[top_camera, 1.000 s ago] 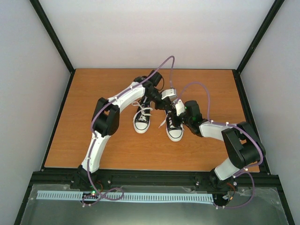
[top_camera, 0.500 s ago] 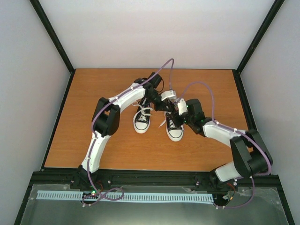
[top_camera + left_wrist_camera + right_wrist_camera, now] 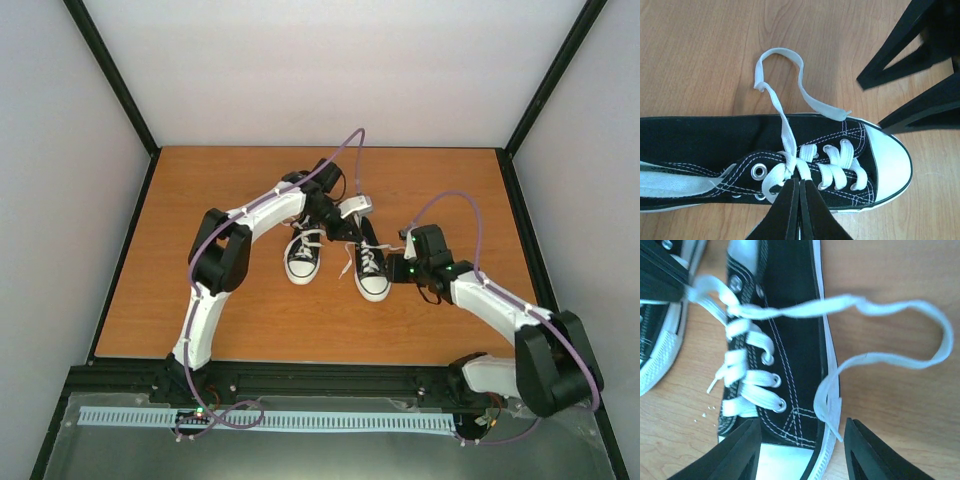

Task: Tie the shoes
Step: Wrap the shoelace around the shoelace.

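Two black sneakers with white toe caps stand side by side, the left shoe (image 3: 302,260) and the right shoe (image 3: 372,272). My left gripper (image 3: 352,235) is over the right shoe's lacing. In the left wrist view it (image 3: 800,181) is shut on the white lace where the strands cross above the shoe (image 3: 700,140). One free lace end (image 3: 781,114) curls onto the table. My right gripper (image 3: 392,272) is open beside that shoe's toe. In the right wrist view it (image 3: 802,450) straddles the toe side of the shoe (image 3: 790,315), and a loose lace (image 3: 840,302) loops out to the right.
The wooden table (image 3: 200,300) is bounded by black frame posts and white walls. The left shoe's toe cap (image 3: 655,355) lies close beside the right shoe. My right gripper's fingers (image 3: 910,50) show just beyond the toe in the left wrist view.
My right gripper has pulled away from the shoe's tongue, toward the front and to the right, and now sits open by the toe. My left gripper stays on the lacing.
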`<state>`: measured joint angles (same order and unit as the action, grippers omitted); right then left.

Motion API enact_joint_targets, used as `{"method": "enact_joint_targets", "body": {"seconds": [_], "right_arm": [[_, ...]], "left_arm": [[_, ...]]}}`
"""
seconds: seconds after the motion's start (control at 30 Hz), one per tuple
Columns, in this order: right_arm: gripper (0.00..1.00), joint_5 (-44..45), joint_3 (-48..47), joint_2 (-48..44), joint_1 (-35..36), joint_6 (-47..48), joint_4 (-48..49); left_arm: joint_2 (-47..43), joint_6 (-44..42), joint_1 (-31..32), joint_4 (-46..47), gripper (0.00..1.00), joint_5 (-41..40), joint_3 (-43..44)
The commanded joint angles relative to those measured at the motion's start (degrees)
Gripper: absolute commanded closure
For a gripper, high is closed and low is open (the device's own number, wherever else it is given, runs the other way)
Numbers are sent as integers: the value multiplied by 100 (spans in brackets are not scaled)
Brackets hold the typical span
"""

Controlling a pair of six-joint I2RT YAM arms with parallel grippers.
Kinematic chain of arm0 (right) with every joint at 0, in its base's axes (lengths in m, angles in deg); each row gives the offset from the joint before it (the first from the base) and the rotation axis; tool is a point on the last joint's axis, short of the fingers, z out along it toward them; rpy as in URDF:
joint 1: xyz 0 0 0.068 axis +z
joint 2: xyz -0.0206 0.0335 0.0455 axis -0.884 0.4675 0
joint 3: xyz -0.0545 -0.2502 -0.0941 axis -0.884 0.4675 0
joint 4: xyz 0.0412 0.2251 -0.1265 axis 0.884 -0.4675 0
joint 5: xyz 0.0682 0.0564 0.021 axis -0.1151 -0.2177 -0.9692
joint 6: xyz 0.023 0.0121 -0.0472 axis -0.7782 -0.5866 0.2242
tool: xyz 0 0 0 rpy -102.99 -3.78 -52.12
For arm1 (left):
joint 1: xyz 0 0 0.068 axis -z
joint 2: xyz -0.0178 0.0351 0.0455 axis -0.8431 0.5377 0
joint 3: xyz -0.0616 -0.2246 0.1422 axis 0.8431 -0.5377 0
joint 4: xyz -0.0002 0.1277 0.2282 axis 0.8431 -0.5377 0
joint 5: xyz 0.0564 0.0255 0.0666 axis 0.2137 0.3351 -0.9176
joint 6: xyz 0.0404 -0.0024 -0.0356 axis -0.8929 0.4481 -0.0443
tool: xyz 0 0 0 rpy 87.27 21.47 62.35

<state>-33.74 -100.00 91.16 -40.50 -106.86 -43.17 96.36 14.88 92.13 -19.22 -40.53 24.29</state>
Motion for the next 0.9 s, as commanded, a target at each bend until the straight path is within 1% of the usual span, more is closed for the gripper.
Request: {"method": "enact_joint_targets", "body": {"seconds": [0.0,0.17,0.37,0.5,0.57,0.67,0.73,0.77,0.83,0.87], "right_arm": [[54,-785,31,482,-199,-582,475],[63,-907,-56,922,-386,-544,708],[71,-937,211,961,-488,-806,1044],[84,-848,313,893,-511,-878,1111],[84,-801,337,886,-531,-888,1101],[78,-784,359,912,-583,-883,1051],[79,-905,366,945,-601,-856,1138],[83,-980,348,962,-602,-843,1168],[94,-997,300,962,-616,-828,1118],[97,-953,289,873,-643,-821,1082]], "left_arm": [[-332,354,-11,273,99,124,4],[-288,833,-11,387,99,378,198],[-120,1477,11,608,99,634,363],[-73,1710,11,645,99,702,496],[-49,1798,15,655,99,770,527],[-4,1857,27,664,99,765,521],[12,1846,45,657,99,738,488],[13,1824,50,653,99,726,476],[11,1782,59,628,99,694,458],[1,1758,59,622,99,656,454]]}}
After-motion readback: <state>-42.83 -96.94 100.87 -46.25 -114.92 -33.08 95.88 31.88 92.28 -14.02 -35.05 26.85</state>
